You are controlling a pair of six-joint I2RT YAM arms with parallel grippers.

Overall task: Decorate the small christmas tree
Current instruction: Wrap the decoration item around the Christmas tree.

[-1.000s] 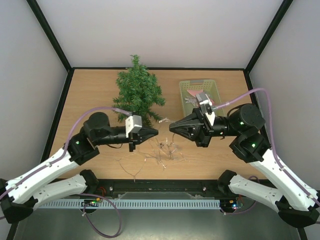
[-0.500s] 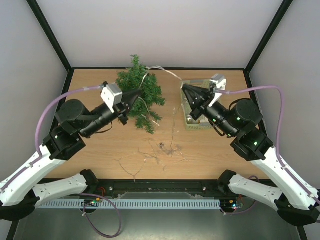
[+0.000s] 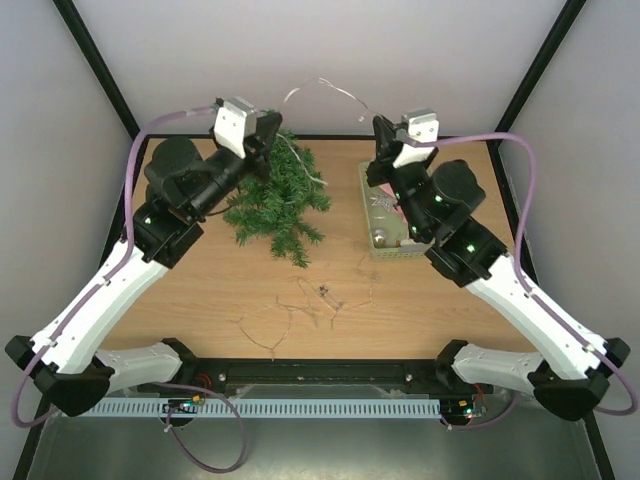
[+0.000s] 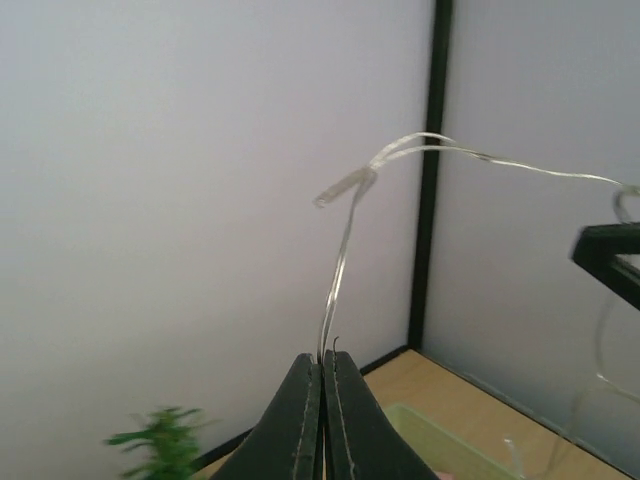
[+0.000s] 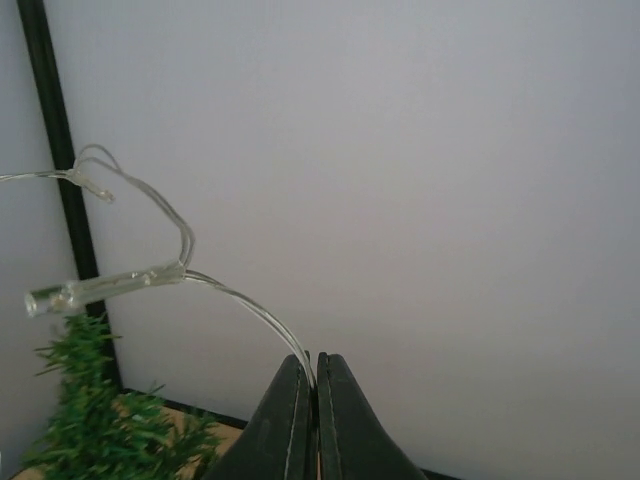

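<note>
The left gripper had its jaws pressed together, pinching a thin clear light string that rose straight from the tips, kinked at a small bulb and ran off to the right. The right gripper was likewise clamped shut on the same string, which curved up and left from its tips past a tube-shaped bulb.

From above, both grippers were raised high at the far side of the table, close to the back wall, with the string arching in open air between them. The gap between the two tips was spanned by the string. The left arm stood near the left frame post, and the right arm hung over the basket. The near half of the table was open apart from a loose tangle of string lying at its middle.

Only the overhead view showed that tangle and the whole tree. Only the wrist views showed each pinch clearly. The left wrist also caught the basket's pale green rim low at the right.

The small christmas tree lay on the far left-centre of the table, below and just right of the left gripper, and well to the left of the right gripper. Its green tip showed blurred at the lower left of each wrist view.
</note>
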